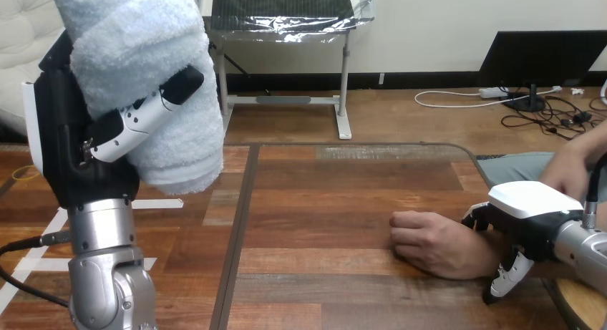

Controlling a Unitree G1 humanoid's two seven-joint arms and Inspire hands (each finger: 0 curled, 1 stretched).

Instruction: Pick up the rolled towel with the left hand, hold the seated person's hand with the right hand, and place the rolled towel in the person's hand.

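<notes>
One towel (pixel 154 72), two robot hands (pixel 71 144) (pixel 533 219)

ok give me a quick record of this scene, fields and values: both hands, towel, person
left hand: raised at the view's left, fingers curled round the rolled towel
rolled towel: white, held up clear of the table
right hand: at the view's right, fingers curled round the person's wrist
person's hand: resting on the table, fingers loosely curled, holding nothing
handover: not yet done
</notes>
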